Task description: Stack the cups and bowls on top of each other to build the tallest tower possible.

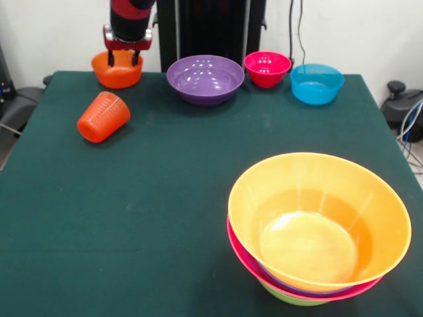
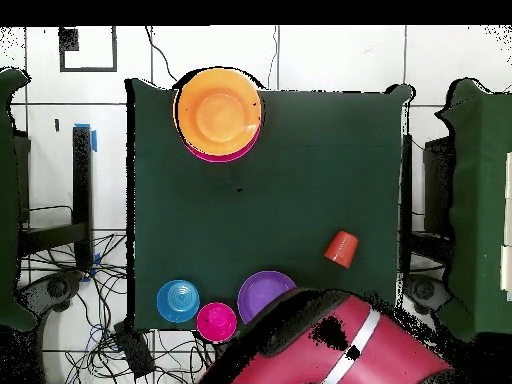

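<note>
My gripper (image 1: 124, 58) hung at the far corner of the table (image 1: 132, 231), directly over the small orange bowl (image 1: 117, 70), fingers pointing down w/ their tips about at rim level. From the front view the two fingers stood a bit apart w/ a gap between them and nothing in that gap, so I read it as almost fully open and empty; whether a finger was touching the rim I couldn't tell. In the overhead view my arm (image 2: 320, 345) covered that corner, so no check from above. The relation that mattered: that bowl sat straight under me, so reaching it looked like a plain descent, no sideways travel. The cup (image 1: 103, 117) lay tipped on its side just in front of that bowl, long axis running diagonally, its closed narrow end pointing away from me and toward the table's nearer side edge. The tower (image 1: 317, 231), big orange bowl on top w/ pink, purple and green edges showing beneath, stood at the opposite corner, diagonally across and well apart from me, so any carry would be a long one. The purple bowl (image 1: 205, 79), magenta-red bowl (image 1: 267, 69) and blue bowl (image 1: 316, 83) sat in a row along my edge, upright, not yet stacked. No brands, labels or readable writing on anything.
</note>
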{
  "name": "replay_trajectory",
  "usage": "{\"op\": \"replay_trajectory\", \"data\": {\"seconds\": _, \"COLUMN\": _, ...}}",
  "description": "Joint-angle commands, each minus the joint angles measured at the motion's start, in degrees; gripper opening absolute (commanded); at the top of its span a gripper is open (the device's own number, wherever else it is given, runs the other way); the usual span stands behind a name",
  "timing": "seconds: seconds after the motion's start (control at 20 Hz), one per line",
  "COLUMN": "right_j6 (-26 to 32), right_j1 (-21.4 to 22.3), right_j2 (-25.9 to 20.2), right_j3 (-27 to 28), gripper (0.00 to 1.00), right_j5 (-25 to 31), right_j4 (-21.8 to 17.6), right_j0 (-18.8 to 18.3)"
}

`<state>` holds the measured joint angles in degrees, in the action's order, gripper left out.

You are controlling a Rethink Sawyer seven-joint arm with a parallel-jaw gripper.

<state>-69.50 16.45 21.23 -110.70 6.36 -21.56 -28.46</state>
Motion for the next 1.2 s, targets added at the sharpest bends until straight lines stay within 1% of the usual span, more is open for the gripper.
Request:
{"op": "replay_trajectory", "data": {"seconds": 0.05, "right_j6": -9.98, "right_j1": -7.85, "right_j2": -4.98, "right_j3": 5.35, "gripper": 1.0, "right_j5": -5.73, "right_j4": -0.73, "right_j0": -1.09}}
{"op": "replay_trajectory", "data": {"seconds": 0.2, "right_j6": -10.14, "right_j1": -9.05, "right_j2": -5.56, "right_j3": 5.9, "gripper": 1.0, "right_j5": -6.06, "right_j4": 0.35, "right_j0": -1.83}}
{"op": "replay_trajectory", "data": {"seconds": 0.4, "right_j6": -10.64, "right_j1": -10.36, "right_j2": -5.44, "right_j3": 6.49, "gripper": 1.0, "right_j5": -6.02, "right_j4": 1.36, "right_j0": -1.77}}
{"op": "replay_trajectory", "data": {"seconds": 0.6, "right_j6": -9.82, "right_j1": -10.78, "right_j2": -5.86, "right_j3": 6.93, "gripper": 1.0, "right_j5": -5.92, "right_j4": 0.83, "right_j0": -2.05}}
{"op": "replay_trajectory", "data": {"seconds": 0.7, "right_j6": -9.59, "right_j1": -10.56, "right_j2": -5.99, "right_j3": 6.8, "gripper": 1.0, "right_j5": -7.59, "right_j4": -0.01, "right_j0": -2.34}}
{"op": "replay_trajectory", "data": {"seconds": 0.8, "right_j6": -9.58, "right_j1": -10.09, "right_j2": -6.26, "right_j3": 6.84, "gripper": 1.0, "right_j5": -13.39, "right_j4": -1.88, "right_j0": -2.6}}
{"op": "replay_trajectory", "data": {"seconds": 0.9, "right_j6": -10.2, "right_j1": -10.59, "right_j2": -3.44, "right_j3": 7.82, "gripper": 1.0, "right_j5": -20.56, "right_j4": -2.41, "right_j0": 0.26}}
{"op": "replay_trajectory", "data": {"seconds": 1.0, "right_j6": -10.1, "right_j1": -10.15, "right_j2": -1.17, "right_j3": 7.68, "gripper": 1.0, "right_j5": -27.0, "right_j4": -2.71, "right_j0": 2.16}}
{"op": "replay_trajectory", "data": {"seconds": 1.1, "right_j6": -10.44, "right_j1": -9.02, "right_j2": -0.84, "right_j3": 6.81, "gripper": 1.0, "right_j5": -31.44, "right_j4": -2.85, "right_j0": 1.94}}
{"op": "replay_trajectory", "data": {"seconds": 1.15, "right_j6": -10.01, "right_j1": -8.97, "right_j2": -0.13, "right_j3": 6.74, "gripper": 1.0, "right_j5": -34.74, "right_j4": -3.02, "right_j0": 2.56}}
{"op": "replay_trajectory", "data": {"seconds": 1.2, "right_j6": -9.71, "right_j1": -8.54, "right_j2": -0.62, "right_j3": 6.93, "gripper": 1.0, "right_j5": -34.44, "right_j4": -3.91, "right_j0": 2.4}}
